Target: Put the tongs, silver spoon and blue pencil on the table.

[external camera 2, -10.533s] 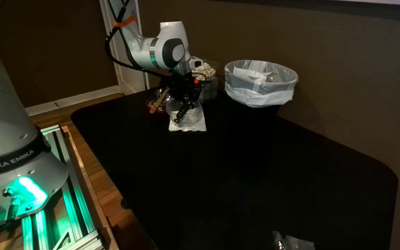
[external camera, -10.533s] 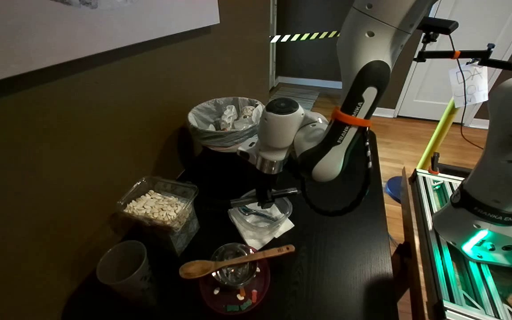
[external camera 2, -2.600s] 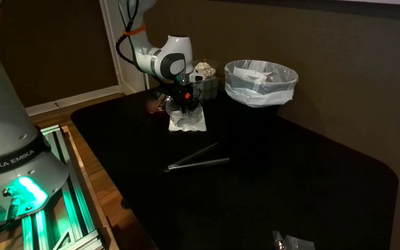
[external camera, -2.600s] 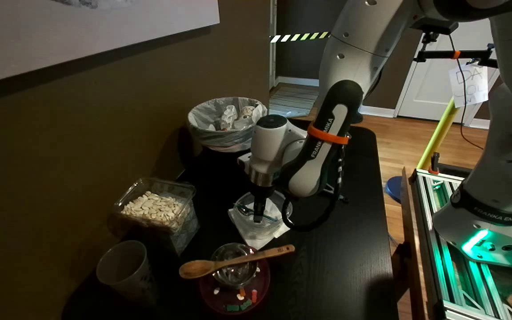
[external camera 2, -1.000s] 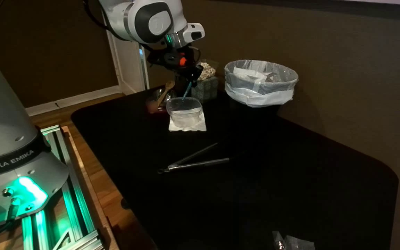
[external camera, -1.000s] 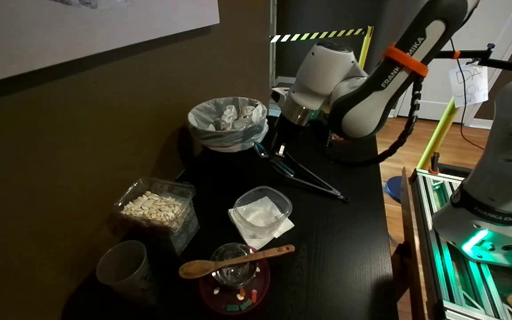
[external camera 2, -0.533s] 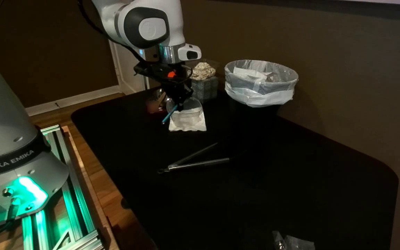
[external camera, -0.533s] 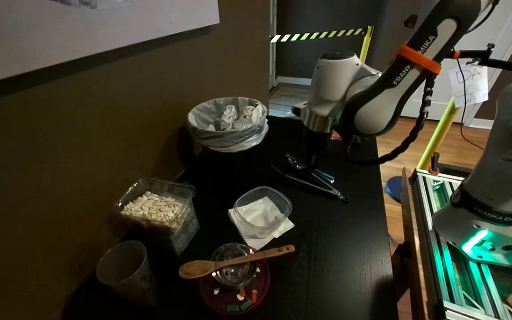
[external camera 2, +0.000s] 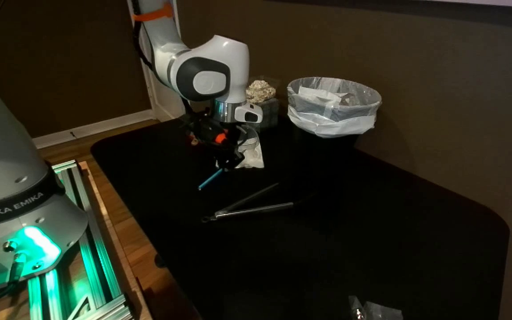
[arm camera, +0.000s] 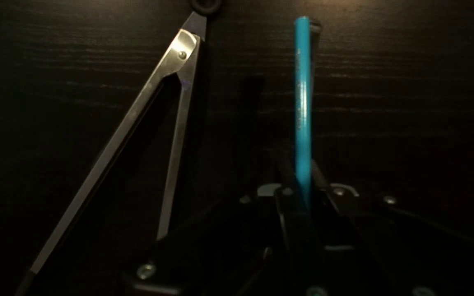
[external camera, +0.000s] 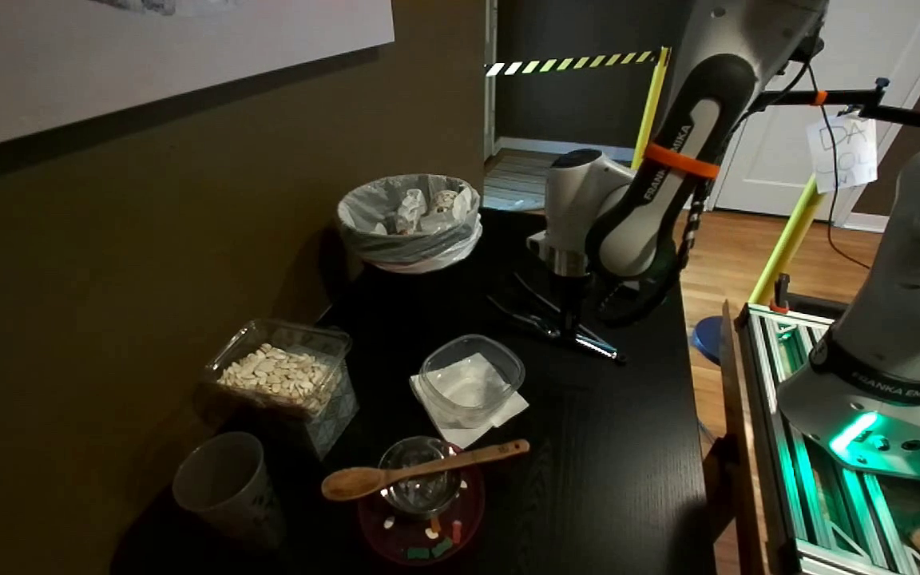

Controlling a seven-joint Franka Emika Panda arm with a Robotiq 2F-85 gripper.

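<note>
The tongs (external camera 2: 256, 209) lie spread in a V on the black table (external camera 2: 349, 249); they also show in the wrist view (arm camera: 126, 133). My gripper (external camera: 570, 327) is beside the tongs, low over the table. In the wrist view my gripper (arm camera: 303, 172) is shut on the blue pencil (arm camera: 303, 98), which points out between the fingers. The silver spoon is held along with the pencil. Its bowl (external camera: 544, 326) shows in an exterior view, and a sliver of its handle (arm camera: 316, 28) shows behind the pencil. I cannot tell whether pencil or spoon touches the table.
A clear square dish (external camera: 428, 391) stands on a white napkin (external camera: 464, 438). A wooden spoon (external camera: 428, 469) lies across a glass bowl on a red plate (external camera: 376, 539). A seed tub (external camera: 280, 375), a cup (external camera: 220, 479) and a lined bin (external camera: 408, 247) stand along the wall.
The tongs, earlier held over the dish, now lie on the table. The spoon and pencil have left the dish in my gripper, which has come across to the tongs and lowered.
</note>
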